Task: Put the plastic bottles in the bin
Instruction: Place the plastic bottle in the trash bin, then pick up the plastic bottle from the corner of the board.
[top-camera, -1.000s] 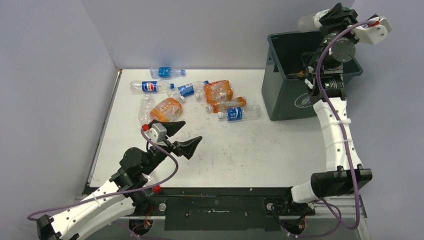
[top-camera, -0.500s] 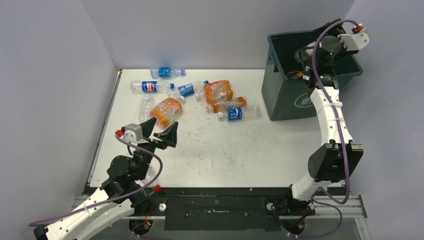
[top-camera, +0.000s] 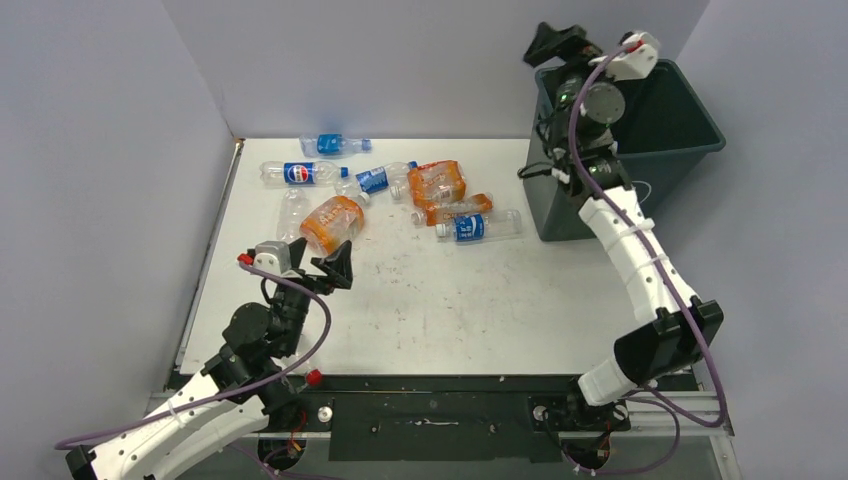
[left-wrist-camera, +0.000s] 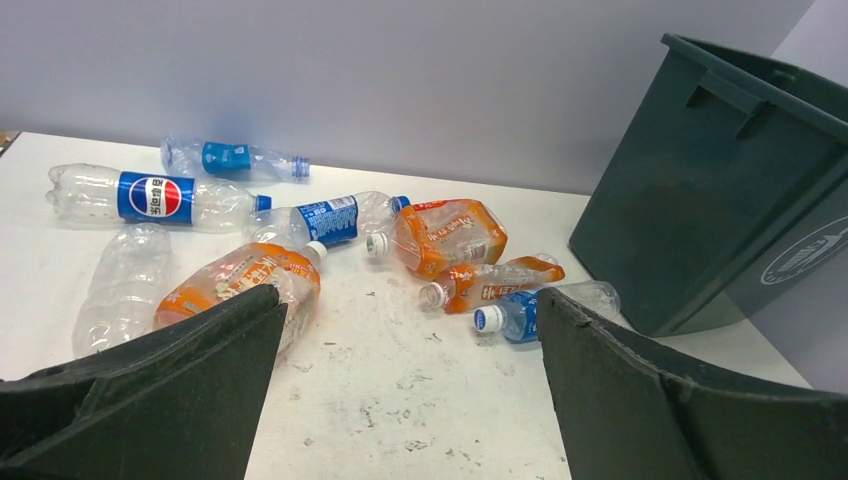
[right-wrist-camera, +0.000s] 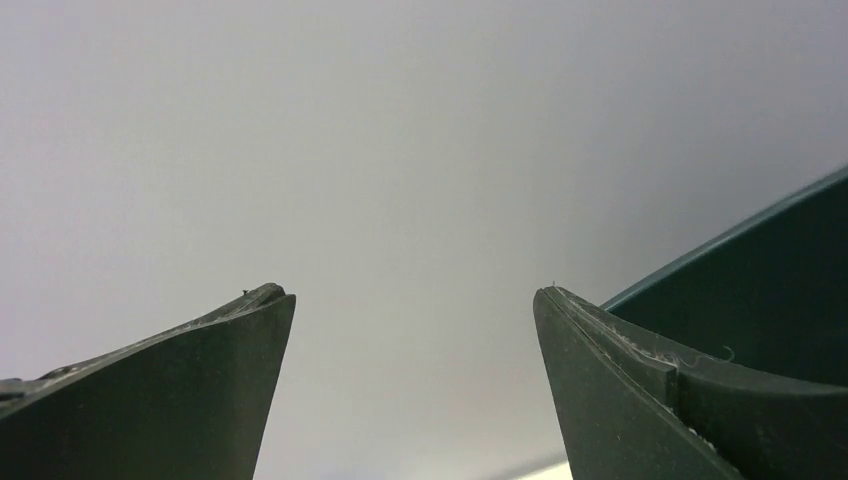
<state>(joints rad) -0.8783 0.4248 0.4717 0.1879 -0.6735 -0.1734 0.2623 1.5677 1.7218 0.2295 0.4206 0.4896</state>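
Plastic bottles: we count about eight loose on table, ahead of left gripper, jaws wide apart, empty. Right gripper jaws apart, nothing between; bin just beside its right finger. We judge task partway; bin contents hidden.

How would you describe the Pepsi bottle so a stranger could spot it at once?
On the white table, look left of the dark bin to the scattered bottles. Toward the far left corner a long clear bottle lies on its side. It alone has a blue label with the round red, white and blue logo.
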